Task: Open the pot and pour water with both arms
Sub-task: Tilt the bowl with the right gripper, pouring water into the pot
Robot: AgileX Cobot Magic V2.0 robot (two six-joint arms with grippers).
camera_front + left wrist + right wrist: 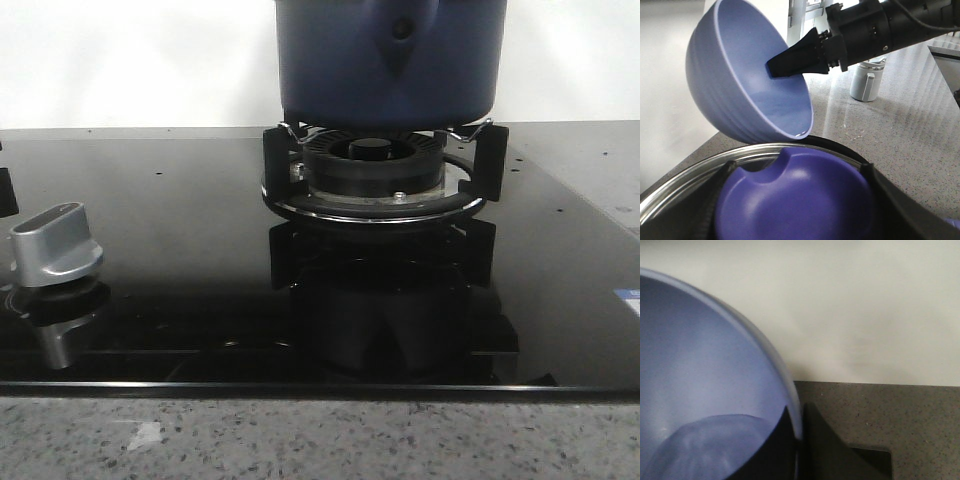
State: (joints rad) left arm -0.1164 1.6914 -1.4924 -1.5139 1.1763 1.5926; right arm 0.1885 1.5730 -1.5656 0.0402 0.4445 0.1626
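Right jaws are clamped on the wall of the light-blue bowl [740,85], one finger inside and one outside, and the bowl is tipped steeply with its lip hanging low. Left jaws seem closed around a purple knob [795,200], dark fingers on either side, with the steel rim of what looks like the lid [690,175] spreading beneath it. The pot [390,60] sits square on the burner [375,165] at the back of the black hob [160,220]; its top is cut off in the front view, so I can't see whether the bowl's lip is right over the mouth.

Water pools low in the bowl in the right wrist view, so the pour looks under way. Best play: roll the wrist slowly, keep the lip low over the pot, hold that pinch firm. The lid sits close under the bowl's lip, and I'd want it held well aside so no water lands on it. A grey mug [867,80] stands on the table [900,145] well clear, and a silver dial [55,245] sits left on the hob.
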